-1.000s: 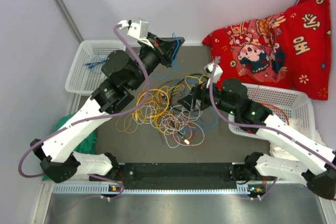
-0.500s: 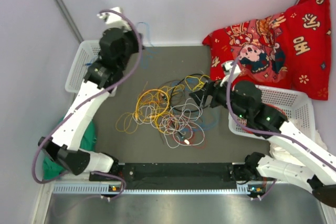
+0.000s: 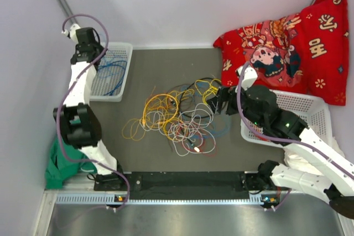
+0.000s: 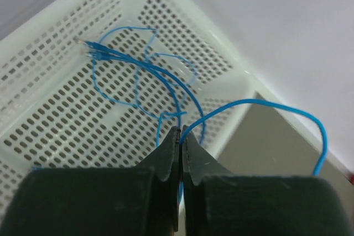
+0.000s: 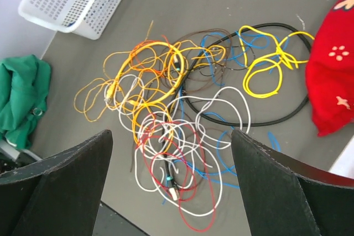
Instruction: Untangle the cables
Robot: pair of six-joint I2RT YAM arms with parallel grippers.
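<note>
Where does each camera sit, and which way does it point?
Top: above and behind the arms, looking down on the table; shows both arms, the cables and a white basket.
Left wrist: on the left arm, looking along the left claw, shut on a blue cable, into that basket.
Right wrist: on the right arm, looking down past the open right claw at the cables.
Shared: top and right wrist both show cables and basket.

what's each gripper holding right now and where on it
The left gripper pinches a thin blue cable along its length, above the white basket. The right gripper is open, holding nothing.
</note>
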